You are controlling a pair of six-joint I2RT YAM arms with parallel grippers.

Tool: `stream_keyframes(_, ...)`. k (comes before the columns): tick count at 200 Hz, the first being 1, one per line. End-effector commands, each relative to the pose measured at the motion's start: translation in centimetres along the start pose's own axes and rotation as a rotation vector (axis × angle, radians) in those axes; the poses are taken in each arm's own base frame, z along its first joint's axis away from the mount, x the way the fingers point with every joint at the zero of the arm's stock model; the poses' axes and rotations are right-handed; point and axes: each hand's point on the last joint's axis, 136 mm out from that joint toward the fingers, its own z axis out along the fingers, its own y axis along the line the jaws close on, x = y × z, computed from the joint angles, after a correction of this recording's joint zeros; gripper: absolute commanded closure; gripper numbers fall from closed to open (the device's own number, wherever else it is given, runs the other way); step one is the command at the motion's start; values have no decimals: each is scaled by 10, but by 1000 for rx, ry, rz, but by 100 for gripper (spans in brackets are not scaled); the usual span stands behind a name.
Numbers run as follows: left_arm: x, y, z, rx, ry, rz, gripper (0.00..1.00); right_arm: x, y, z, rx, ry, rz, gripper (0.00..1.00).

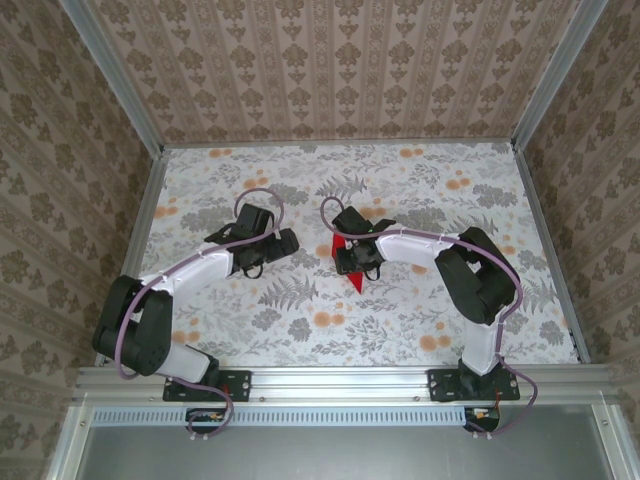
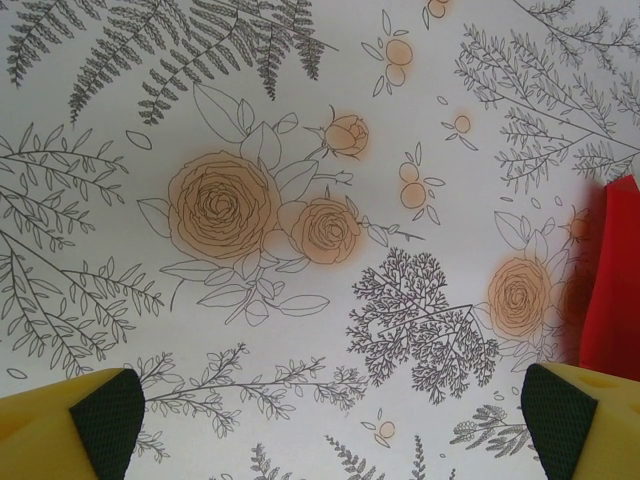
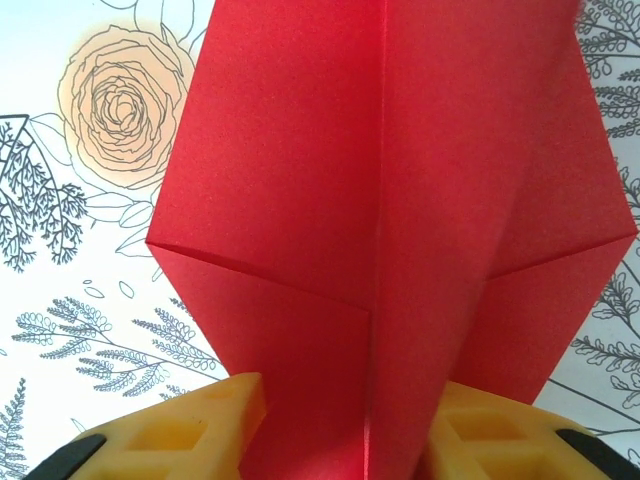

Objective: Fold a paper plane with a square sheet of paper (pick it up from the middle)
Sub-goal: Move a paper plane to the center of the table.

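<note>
Left claw (image 2: 330, 415) gapes wide — right claw (image 3: 350, 420) straddles red paper (image 3: 400, 200) (grip unclear).

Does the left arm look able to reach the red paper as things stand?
Probably yes. The left end effector is open, with bare tabletop between it and the red paper to its right. The right end effector has the paper between its fingers, so room there looks tight.

under the left gripper (image 2: 330, 420) and the right gripper (image 3: 345, 430) spreads a table (image 1: 300, 330) clothed in white, printed with grey ferns and orange roses. ahead of both and out past either side rise walls (image 1: 330, 70) of beige damask paper, edged by pale metal rails (image 1: 340, 143). light is soft, even.
</note>
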Motion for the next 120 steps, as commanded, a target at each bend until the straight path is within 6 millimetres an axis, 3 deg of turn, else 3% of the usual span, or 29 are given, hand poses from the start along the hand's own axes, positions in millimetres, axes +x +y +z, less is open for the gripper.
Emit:
stream_keyframes(1, 4, 4, 1, 1, 15, -7, 0, -5, 2, -9, 8, -12, 10, 62)
stream_keyframes(47, 7, 3, 5, 9, 35, -8, 0, -9, -3, -17, 35, -44, 26, 70)
stream_keyframes(120, 11, -14, 15, 93, 72, -7, 0, -12, -8, -26, 53, -75, 44, 68)
